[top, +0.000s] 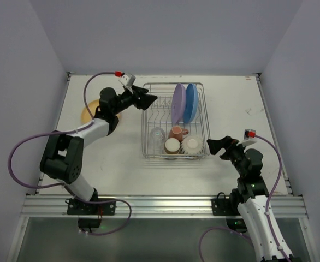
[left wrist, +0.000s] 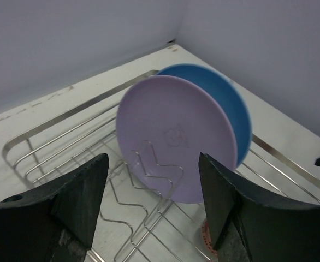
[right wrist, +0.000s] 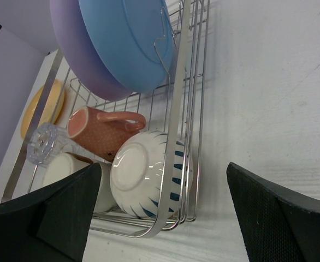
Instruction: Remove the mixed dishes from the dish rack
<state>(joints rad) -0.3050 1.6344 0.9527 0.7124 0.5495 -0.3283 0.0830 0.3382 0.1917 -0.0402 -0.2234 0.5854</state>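
At the rack's far-left rim, my left gripper (top: 153, 102) hangs part open and empty, aimed at the purple plate (left wrist: 171, 136). It's upright in the dish rack (top: 208, 125), with the blue plate (left wrist: 225, 103) right behind it. The danger, I reckon: bite off-centre and purple skids, tipping blue or snagging wire. My right gripper (top: 214, 150) is spread, also empty, beside the bowl (right wrist: 143, 174).

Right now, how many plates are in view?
3: purple plate and blue plate upright in the dish rack; yellow-orange plate on the table, partly behind the left arm.
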